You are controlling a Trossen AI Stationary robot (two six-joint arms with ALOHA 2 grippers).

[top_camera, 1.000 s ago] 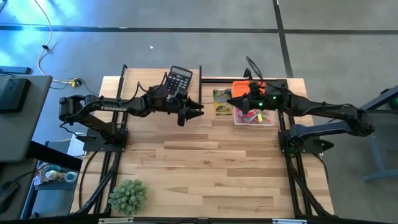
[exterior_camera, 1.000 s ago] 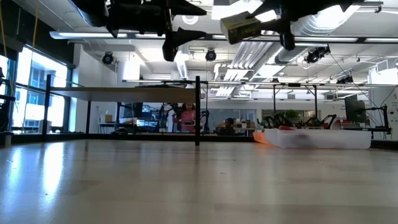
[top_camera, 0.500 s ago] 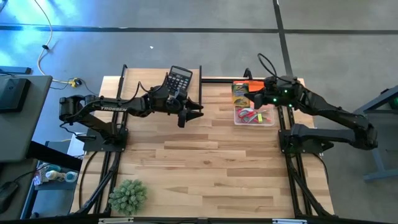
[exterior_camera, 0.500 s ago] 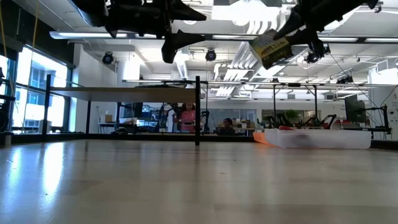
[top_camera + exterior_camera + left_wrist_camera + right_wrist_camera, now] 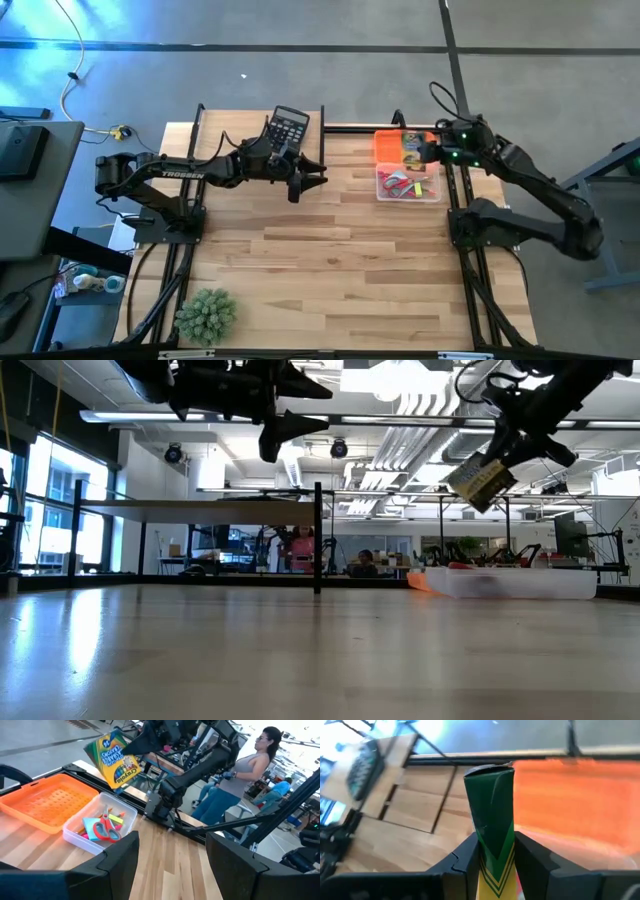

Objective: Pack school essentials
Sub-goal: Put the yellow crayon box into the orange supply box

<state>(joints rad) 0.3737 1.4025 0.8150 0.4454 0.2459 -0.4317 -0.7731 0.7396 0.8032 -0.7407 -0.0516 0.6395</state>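
From my station, starting at the table's near left corner, I see the spiky green plant (image 5: 206,313) sitting alone, well apart from everything else. Farther back on the left, my left gripper (image 5: 318,178) hangs in the air above the bare wood with its fingers spread and nothing between them; the black calculator (image 5: 288,128) lies just behind that arm at the table's far edge. Moving right, the clear plastic bin (image 5: 409,187) rests on the table near the far right corner, and inside it I can make out the red-handled scissors (image 5: 105,829) lying on a blue note pad (image 5: 91,826) among a few small coloured bits. Touching the bin's far side is an orange tray (image 5: 387,144). Above that tray and bin, my right gripper (image 5: 424,151) is pinching a green-and-yellow crayon box (image 5: 113,757), holding it tilted in the air, clear of the table, with its fingers pressed on the box's two faces.
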